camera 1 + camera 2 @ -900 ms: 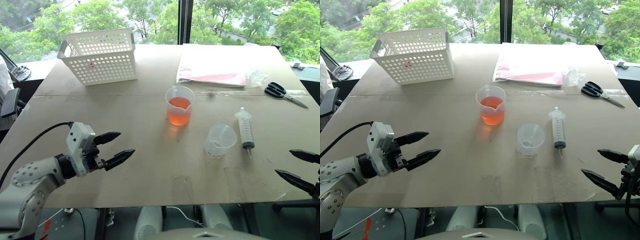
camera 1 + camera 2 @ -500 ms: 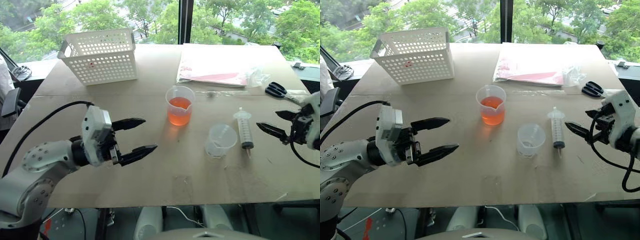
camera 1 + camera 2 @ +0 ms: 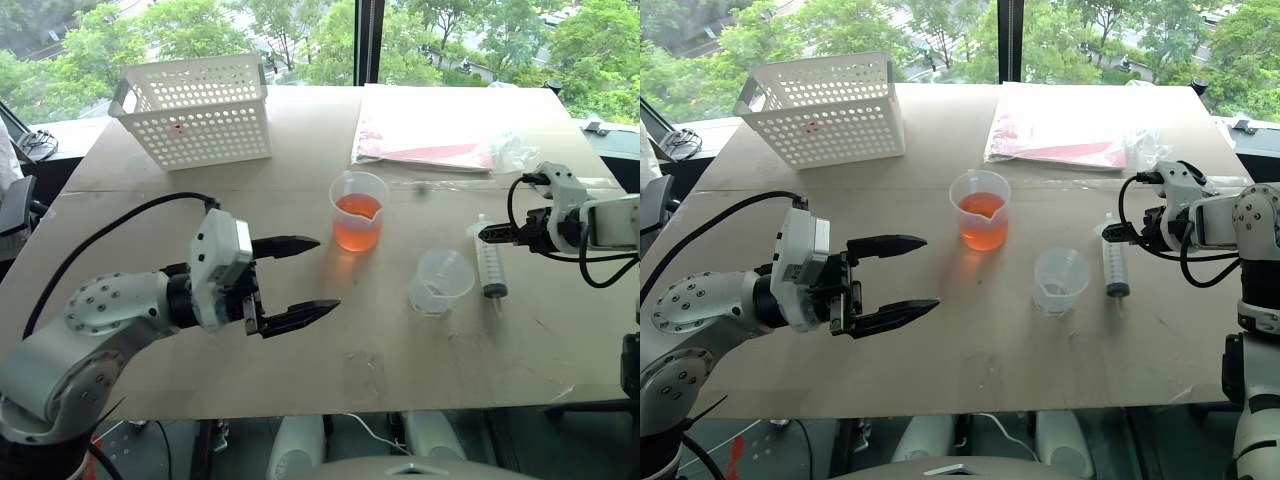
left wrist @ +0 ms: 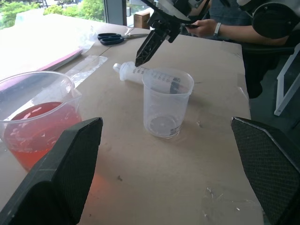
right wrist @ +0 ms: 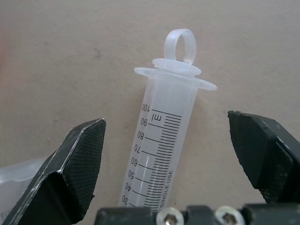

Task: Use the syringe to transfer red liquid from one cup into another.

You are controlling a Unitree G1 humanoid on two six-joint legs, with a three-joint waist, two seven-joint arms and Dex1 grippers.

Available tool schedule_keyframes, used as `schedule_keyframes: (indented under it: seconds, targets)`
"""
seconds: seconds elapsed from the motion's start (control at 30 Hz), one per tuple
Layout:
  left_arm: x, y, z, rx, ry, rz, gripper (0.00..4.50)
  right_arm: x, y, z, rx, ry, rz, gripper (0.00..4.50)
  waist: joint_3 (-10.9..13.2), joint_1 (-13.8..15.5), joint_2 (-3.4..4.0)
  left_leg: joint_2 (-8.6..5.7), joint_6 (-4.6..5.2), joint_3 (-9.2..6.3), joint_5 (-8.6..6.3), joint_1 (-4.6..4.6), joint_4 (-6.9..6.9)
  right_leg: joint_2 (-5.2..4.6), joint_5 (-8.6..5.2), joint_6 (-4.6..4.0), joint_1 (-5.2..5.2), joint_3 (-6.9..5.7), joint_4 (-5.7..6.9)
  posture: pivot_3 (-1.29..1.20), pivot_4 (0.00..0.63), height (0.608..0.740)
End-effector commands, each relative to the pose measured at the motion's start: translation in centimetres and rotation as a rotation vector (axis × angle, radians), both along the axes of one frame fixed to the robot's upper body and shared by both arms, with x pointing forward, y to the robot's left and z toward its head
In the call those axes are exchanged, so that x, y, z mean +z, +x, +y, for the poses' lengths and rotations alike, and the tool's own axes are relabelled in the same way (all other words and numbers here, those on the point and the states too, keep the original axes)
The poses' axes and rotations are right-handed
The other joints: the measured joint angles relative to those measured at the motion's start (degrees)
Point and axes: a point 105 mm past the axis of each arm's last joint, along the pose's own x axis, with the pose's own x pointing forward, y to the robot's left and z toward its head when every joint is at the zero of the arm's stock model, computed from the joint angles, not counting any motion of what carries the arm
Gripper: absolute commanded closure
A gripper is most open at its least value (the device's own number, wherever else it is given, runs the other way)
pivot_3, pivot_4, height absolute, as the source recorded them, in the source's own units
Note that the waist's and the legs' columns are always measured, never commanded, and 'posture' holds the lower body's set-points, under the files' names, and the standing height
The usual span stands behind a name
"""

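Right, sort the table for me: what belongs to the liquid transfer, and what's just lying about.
Belongs to the job:
large clear plastic syringe
taller clear beaker holding orange-red liquid
smaller empty clear cup

Lying about:
white perforated plastic basket
black-handled scissors
clear bag with pink and white sheets

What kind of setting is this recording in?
Probably an office or lab used as a test bench: a cardboard-covered table by tall windows overlooking trees, with a basket, scissors and a seated person beyond.

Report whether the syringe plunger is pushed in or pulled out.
Pushed in. The syringe lies flat on the table, its ring end sitting right against the barrel flange, with no plunger rod showing between them.
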Motion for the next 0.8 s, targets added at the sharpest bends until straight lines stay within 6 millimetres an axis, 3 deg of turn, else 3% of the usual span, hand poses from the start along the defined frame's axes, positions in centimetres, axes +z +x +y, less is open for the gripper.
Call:
schedule_keyframes:
  seconds: [0.03, 0.13, 0.17, 0.27, 0.4, 0.57, 0.7, 0.8]
  targets:
    - [0.6, -0.8, -0.4, -0.012, 0.003, -0.042, 0.05, -0.2, 0.7, 0.3, -0.024, -0.011, 0.039, 0.0, 0.0, 0.03, 0.0, 0.0, 0.0, 0.0, 0.0, 0.0, 0.0, 0.01, 0.01, 0.01, 0.0, 0.0, 0.01, 0.0, 0.15, 0.74]
    - [0.5, -0.9, -0.6, -0.009, -0.001, -0.042, 0.05, -1.4, 0.9, 0.6, -0.034, -0.022, 0.108, 0.0, 0.0, 0.0, 0.0, 0.01, 0.0, -0.01, 0.0, 0.01, 0.0, 0.04, 0.07, 0.12, 0.0, 0.02, 0.01, 0.0, 0.15, 0.74]
    - [0.6, -0.9, -0.6, -0.008, -0.004, -0.042, 0.02, -1.9, 0.8, 0.6, -0.034, -0.032, 0.129, 0.25, 0.0, 0.13, 0.0, 0.01, 0.0, -0.02, 0.0, -0.01, 0.0, 0.04, 0.08, 0.13, 0.0, 0.0, 0.01, 0.0, 0.15, 0.74]
    - [0.6, -0.9, -0.6, -0.004, -0.008, -0.043, 0.0, -2.4, 0.9, 0.6, -0.031, -0.06, 0.157, 1.28, 0.0, 0.24, 0.0, 0.0, 0.0, -0.01, 0.0, -0.05, 0.0, 0.01, 0.08, 0.14, -0.01, -0.02, -0.02, 0.0, 0.15, 0.74]
    - [0.8, -0.7, -0.3, 0.024, -0.031, -0.037, 0.0, -1.1, 1.2, 0.8, 0.031, -0.088, 0.105, 2.93, 0.01, 0.14, 0.02, 0.01, 0.0, 0.0, 0.0, -0.04, 0.0, 0.01, 0.08, 0.14, 0.0, -0.02, -0.04, 0.0, 0.15, 0.74]
    - [1.7, 0.7, -0.6, 0.082, -0.122, -0.024, 0.0, 1.4, 0.4, -0.4, 0.198, -0.157, -0.126, 3.02, 0.09, 0.76, 0.14, 0.0, 0.0, -0.07, 0.0, -0.08, -0.01, -0.04, 0.07, 0.16, -0.02, -0.08, -0.05, 0.0, 0.15, 0.74]
    - [2.3, 2.3, -0.6, 0.143, -0.129, -0.031, 0.0, 6.5, -0.3, 0.2, 0.267, 0.029, -0.459, 3.02, 0.11, 0.62, 0.13, -0.02, 0.0, -0.11, -0.01, -0.1, 0.0, -0.04, 0.06, 0.21, 0.0, -0.12, -0.05, 0.0, 0.15, 0.74]
    - [2.9, 3.0, -0.6, 0.153, -0.142, -0.024, 0.0, 8.5, -1.3, 0.9, 0.317, 0.045, -0.569, 3.02, 0.11, -0.09, 0.15, 0.01, 0.0, -0.07, 0.0, -0.02, 0.02, 0.03, 0.07, 0.22, 0.0, -0.03, 0.0, 0.0, 0.15, 0.74]
